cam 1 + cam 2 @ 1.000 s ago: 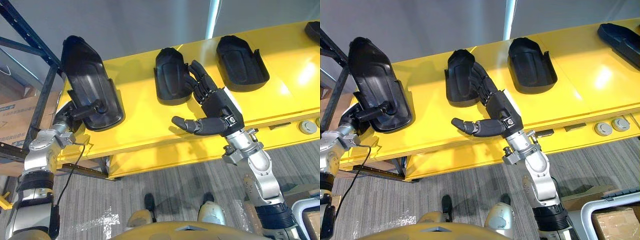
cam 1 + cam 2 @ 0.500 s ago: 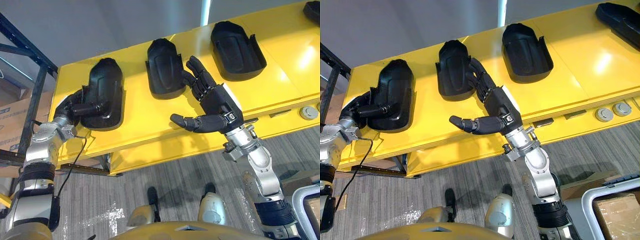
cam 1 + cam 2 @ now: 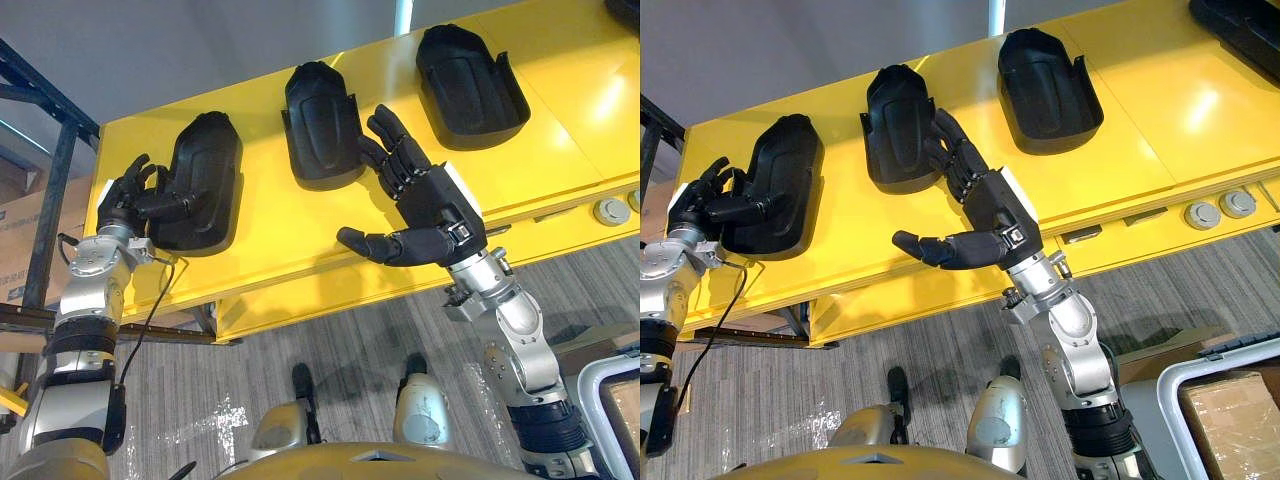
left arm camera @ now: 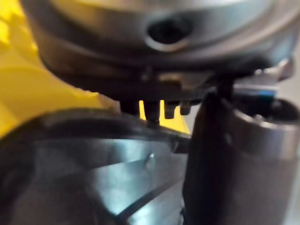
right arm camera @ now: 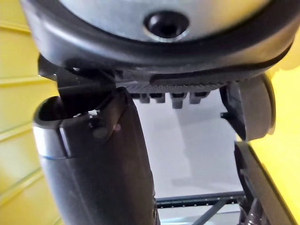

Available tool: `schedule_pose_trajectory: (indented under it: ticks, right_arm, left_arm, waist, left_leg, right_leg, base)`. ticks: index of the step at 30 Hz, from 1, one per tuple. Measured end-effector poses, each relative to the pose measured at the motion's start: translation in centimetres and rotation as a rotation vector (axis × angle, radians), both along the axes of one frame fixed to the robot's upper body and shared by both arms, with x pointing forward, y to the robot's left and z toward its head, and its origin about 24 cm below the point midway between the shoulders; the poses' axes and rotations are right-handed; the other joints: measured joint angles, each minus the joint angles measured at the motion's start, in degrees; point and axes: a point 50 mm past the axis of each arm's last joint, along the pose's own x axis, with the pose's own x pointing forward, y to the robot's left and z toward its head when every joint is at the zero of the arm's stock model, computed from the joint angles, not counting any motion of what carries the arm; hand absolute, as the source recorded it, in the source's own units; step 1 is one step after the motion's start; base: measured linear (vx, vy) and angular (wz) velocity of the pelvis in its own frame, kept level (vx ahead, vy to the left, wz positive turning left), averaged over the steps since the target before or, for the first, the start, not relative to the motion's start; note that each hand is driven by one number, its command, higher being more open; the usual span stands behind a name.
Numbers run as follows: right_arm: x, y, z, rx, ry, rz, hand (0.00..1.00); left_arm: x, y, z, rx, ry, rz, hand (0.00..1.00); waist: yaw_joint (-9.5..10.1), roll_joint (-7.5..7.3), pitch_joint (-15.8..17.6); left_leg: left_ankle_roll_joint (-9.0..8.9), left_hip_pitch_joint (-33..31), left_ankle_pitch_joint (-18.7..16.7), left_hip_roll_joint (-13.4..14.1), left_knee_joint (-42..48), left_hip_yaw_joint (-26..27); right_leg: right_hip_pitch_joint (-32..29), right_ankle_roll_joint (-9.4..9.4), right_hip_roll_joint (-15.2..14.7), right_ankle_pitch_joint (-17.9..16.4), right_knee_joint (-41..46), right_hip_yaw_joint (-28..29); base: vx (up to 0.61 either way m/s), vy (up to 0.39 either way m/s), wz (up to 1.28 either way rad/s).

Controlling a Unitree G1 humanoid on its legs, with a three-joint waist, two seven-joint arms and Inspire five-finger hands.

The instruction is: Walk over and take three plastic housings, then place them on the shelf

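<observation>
1. Nearest: grey floor (image 3: 190, 390). A cardboard box (image 3: 1235, 420) sits at 4 o'clock in the right eye view.
2. Yellow table (image 3: 560, 140) runs from 9 to 2 o'clock. Two round buttons (image 3: 1200, 213) are on its front edge at 3 o'clock.
3. Right hand (image 3: 435, 205) is at centre, over the table's near half. It is spread flat and holds nothing. Its thumb (image 3: 375, 245) sticks out toward 9 o'clock, and its fingers (image 3: 390, 150) point toward 11, just beside the right edge of the middle housing (image 3: 320, 125).
4. Left hand (image 3: 122, 210) is at 9 o'clock, at the table's left end. Its fingers are apart but bent, not wrapped round anything. Its thumb (image 3: 180, 203) lies across the near rim of the left housing (image 3: 205, 170). It probably touches, but the left wrist view is too blurred to confirm.
5. Three black housings lie in a row on the table, apart from each other, and none is lifted:
   - left one at 10 o'clock
   - middle one at 12
   - right housing (image 3: 465, 75) at 1, hollow side up
6. A fourth housing (image 3: 1240, 20) lies on the table at the 2 o'clock corner, cut off by the frame.
7. Farthest: a dark blue rack (image 3: 59, 180) at 9–10 o'clock, beyond the table's left end.
</observation>
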Motion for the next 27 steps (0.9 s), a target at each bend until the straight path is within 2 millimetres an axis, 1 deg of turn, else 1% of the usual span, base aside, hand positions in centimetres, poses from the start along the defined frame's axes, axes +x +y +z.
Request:
schedule_pose_trajectory:
  ticks: [2,3,4,5,7,9,11,12,13,14,15,16,18,19,20,22,23,27]
  right_arm:
    - [0.0,0.7,0.0,0.009,0.000,0.027,1.00]
    - [0.0,1.1,0.1,0.015,-0.007,0.041,1.00]
    - [0.2,1.6,0.4,0.011,-0.026,0.055,1.00]
    - [0.4,1.8,0.6,0.001,-0.042,0.058,1.00]
    - [1.6,2.5,1.6,-0.036,-0.108,0.047,1.00]
    - [2.6,2.6,2.3,-0.029,-0.129,0.031,1.00]
    - [4.1,2.6,3.4,-0.010,-0.156,-0.012,1.00]
    - [4.7,2.4,4.0,0.004,-0.167,-0.038,1.00]
    - [5.0,2.4,4.1,0.008,-0.168,-0.048,1.00]
    - [5.8,2.1,4.4,-0.005,-0.169,-0.094,1.00]
    - [6.1,2.1,4.4,-0.008,-0.166,-0.105,1.00]
    - [6.4,2.0,4.4,-0.007,-0.162,-0.121,1.00]
    - [6.5,2.1,4.5,-0.036,-0.173,-0.143,1.00]
    - [6.7,2.2,4.5,-0.055,-0.177,-0.149,1.00]
    - [6.8,2.2,4.5,-0.069,-0.180,-0.154,1.00]
    - [6.9,2.4,4.6,-0.089,-0.185,-0.121,1.00]
    - [6.9,2.5,4.6,-0.097,-0.187,-0.108,1.00]
    - [6.3,4.2,4.0,-0.159,-0.186,0.076,1.00]
  left_arm:
    - [-0.1,-0.6,0.6,-0.020,-0.062,0.004,1.00]
    - [0.0,-1.5,1.4,-0.027,-0.113,-0.013,1.00]
    - [-0.3,-2.3,2.0,-0.039,-0.169,-0.027,1.00]
    - [-0.4,-2.8,2.4,-0.043,-0.194,-0.040,1.00]
    - [-1.4,-4.5,3.0,-0.058,-0.282,-0.062,1.00]
    - [-2.2,-5.4,3.6,-0.049,-0.330,-0.079,1.00]
    - [-3.3,-6.2,5.2,-0.042,-0.440,-0.092,1.00]
    - [-3.8,-6.4,6.4,-0.032,-0.514,-0.096,1.00]
    - [-4.0,-6.5,6.9,-0.025,-0.543,-0.099,1.00]
    - [-4.9,-6.8,8.5,-0.003,-0.651,-0.114,1.00]
    - [-5.3,-6.9,9.1,0.003,-0.692,-0.128,1.00]
    - [-6.1,-7.4,10.2,0.024,-0.765,-0.164,1.00]
    - [-7.7,-8.2,11.2,0.063,-0.846,-0.205,1.00]
    - [-8.4,-8.7,11.4,0.088,-0.877,-0.220,1.00]
    - [-8.7,-8.9,11.5,0.109,-0.884,-0.224,1.00]
    - [-9.3,-8.9,11.0,0.196,-0.865,-0.207,1.00]
    - [-9.4,-8.9,10.8,0.205,-0.855,-0.202,1.00]
    - [-10.2,-8.1,8.8,0.206,-0.770,-0.155,1.00]
  waist:
    - [0.30,-0.47,0.3]
    - [0.77,-0.88,0.6]
    - [0.76,-1.24,0.7]
    - [0.92,-1.46,0.9]
    - [1.88,-1.93,1.2]
    - [2.58,-1.94,1.2]
    - [4.15,-1.95,1.2]
    - [5.19,-1.85,1.2]
    - [5.43,-1.83,1.3]
    - [5.98,-1.82,1.3]
    - [6.34,-1.82,1.3]
    - [7.32,-1.85,1.4]
    - [7.75,-1.52,1.7]
    - [8.12,-1.32,1.8]
    - [8.36,-1.20,1.8]
    - [8.57,-1.06,1.9]
    - [8.54,-1.08,1.9]
    - [8.87,-1.42,2.1]
  left_leg:
    - [0.05,-0.1,0.1,0.0,0.0,-0.2]
    - [0.04,-0.4,0.1,0.0,0.1,-0.8]
    - [0.05,-1.0,0.3,-0.1,0.2,-1.7]
    - [0.06,-1.2,0.4,-0.1,0.1,-2.1]
    - [-0.05,-1.4,0.6,0.0,0.2,-3.5]
    - [-0.12,-1.4,0.7,0.1,0.1,-4.7]
    - [-0.18,-1.7,0.8,0.1,0.2,-5.8]
    - [-0.17,-2.1,1.1,0.1,0.1,-6.7]
    - [-0.17,-2.1,1.2,0.1,0.1,-7.1]
    - [-0.21,-2.1,1.4,0.1,0.0,-8.4]
    - [-0.20,-2.1,1.4,0.0,0.0,-8.8]
    - [-0.17,-2.2,1.5,-0.1,0.0,-9.1]
    - [-0.11,-2.2,1.6,-0.3,0.0,-10.1]
    - [-0.04,-2.2,1.8,-0.5,-0.1,-10.6]
    - [-0.03,-2.2,1.8,-0.6,-0.1,-10.7]
    - [0.12,-2.9,2.2,-0.8,-0.2,-11.3]
    - [0.12,-3.1,2.3,-0.8,-0.3,-11.5]
    - [0.13,-3.7,3.1,-0.8,-1.0,-12.0]
  right_leg:
    - [0.0,-0.04,0.0,0.0,0.0,-0.2]
    - [0.1,-0.05,-0.1,0.0,0.0,-0.7]
    - [0.2,-0.06,-0.3,0.0,0.0,-1.6]
    - [0.3,-0.04,-0.4,0.1,0.0,-1.8]
    - [1.3,-0.05,-0.4,0.1,-0.4,-3.4]
    - [2.4,-0.05,-0.4,0.1,-0.9,-4.7]
    - [3.1,-0.07,-0.4,0.1,-1.2,-5.7]
    - [3.4,-0.07,-0.4,0.1,-1.5,-6.7]
    - [3.7,-0.07,-0.4,0.1,-1.6,-7.1]
    - [4.9,-0.16,-0.5,0.0,-2.0,-8.3]
    - [5.1,-0.29,-0.5,-0.1,-2.0,-8.3]
    - [5.3,-0.46,-0.5,-0.3,-2.0,-8.6]
    - [6.2,-0.37,-0.8,-0.5,-2.0,-9.6]
    - [6.4,-0.38,-1.1,-0.7,-1.9,-10.0]
    - [6.4,-0.36,-1.1,-0.7,-1.9,-10.1]
    - [6.3,-0.46,-1.4,-0.8,-1.9,-10.9]
    - [6.2,-0.47,-1.4,-0.8,-1.9,-11.0]
    - [5.6,-0.20,-1.4,-0.6,-1.9,-11.4]
  base:
    - [0.00,-0.010,0.08]
    - [0.00,-0.008,0.23]
    - [0.00,-0.006,0.28]
    - [0.01,0.003,0.32]
    - [0.02,-0.003,0.30]
    - [0.02,-0.004,0.33]
    - [0.01,-0.002,0.31]
    - [-0.01,-0.007,0.27]
    - [-0.01,-0.014,0.45]
    - [-0.01,-0.011,0.36]
    - [-0.01,-0.011,0.37]
    - [-0.01,-0.012,0.23]
    - [-0.02,-0.018,0.27]
    - [-0.02,-0.014,0.21]
    - [-0.04,-0.016,0.15]
    - [-0.05,-0.019,0.17]
    - [-0.04,-0.021,0.15]
    - [-0.02,-0.028,0.06]
